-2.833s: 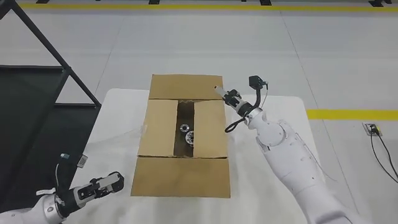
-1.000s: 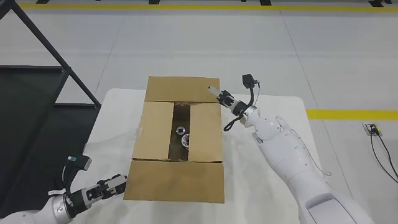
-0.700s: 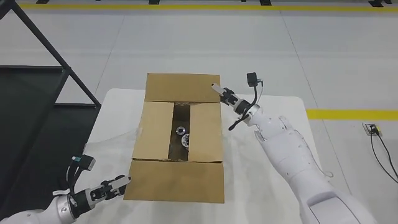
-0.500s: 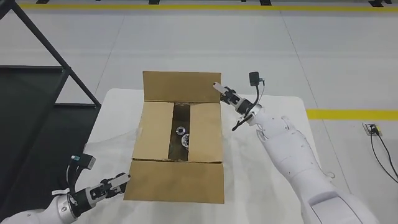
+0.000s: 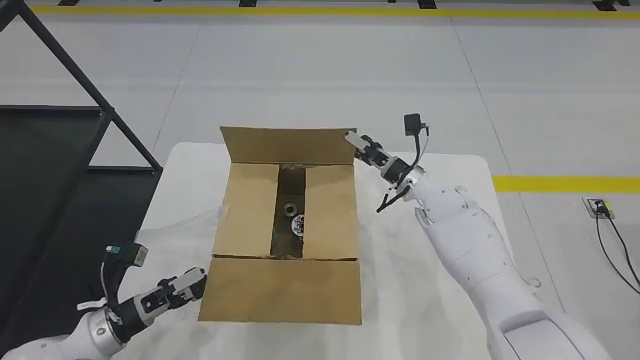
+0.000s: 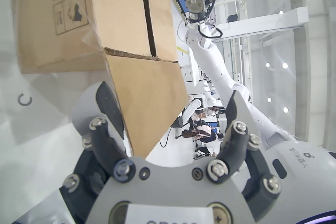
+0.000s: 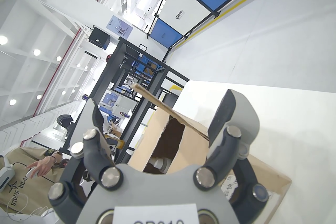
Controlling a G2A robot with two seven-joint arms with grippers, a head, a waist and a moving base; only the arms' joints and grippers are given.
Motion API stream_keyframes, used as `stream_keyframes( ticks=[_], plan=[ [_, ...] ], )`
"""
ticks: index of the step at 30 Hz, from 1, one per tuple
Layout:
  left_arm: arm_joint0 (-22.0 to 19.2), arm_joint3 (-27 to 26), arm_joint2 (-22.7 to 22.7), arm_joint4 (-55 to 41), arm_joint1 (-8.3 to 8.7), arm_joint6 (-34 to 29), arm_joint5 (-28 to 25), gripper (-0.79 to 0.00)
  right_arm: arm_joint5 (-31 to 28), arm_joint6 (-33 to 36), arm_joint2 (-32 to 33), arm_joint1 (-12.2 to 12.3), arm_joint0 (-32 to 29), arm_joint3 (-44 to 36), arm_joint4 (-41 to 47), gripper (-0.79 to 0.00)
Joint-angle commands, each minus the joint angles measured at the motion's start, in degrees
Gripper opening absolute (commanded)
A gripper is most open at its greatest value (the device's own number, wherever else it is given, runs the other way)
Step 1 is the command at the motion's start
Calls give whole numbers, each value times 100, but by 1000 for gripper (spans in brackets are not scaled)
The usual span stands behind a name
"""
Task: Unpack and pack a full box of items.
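Got the left claw (image 5: 189, 282) open right at the near flap (image 5: 282, 290) of the box (image 5: 247, 210), right claw (image 5: 354, 140) open too, straddling the raised far flap (image 5: 290, 145) edge.

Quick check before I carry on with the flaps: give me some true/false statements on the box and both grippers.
1. The box's far flap stands raised. True.
2. The two side flaps are folded wide open. False: they lie flat over the box, with a narrow gap between them.
3. The left gripper is open, with the near flap's edge between its fingers. True.
4. The right gripper is shut. False: it is open, at the far flap's corner.
5. Small round items show through the gap. True.
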Motion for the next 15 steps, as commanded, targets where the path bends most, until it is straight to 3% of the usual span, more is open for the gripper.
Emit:
stream_keyframes(
  ticks=[1, 9, 15],
  plan=[
    [-19, 48, -16, 2, 11, -46, 14, 0, 2, -7, 5, 9, -18, -28, -24, 0],
    [58, -47, 137, 257, 59, -547, -102, 0, 13, -14, 24, 35, -85, -197, -82, 0],
    [83, -173, 194, 121, 68, -523, -185, 0, 27, -45, 11, 36, -135, -322, -147, 0]
  ],
)
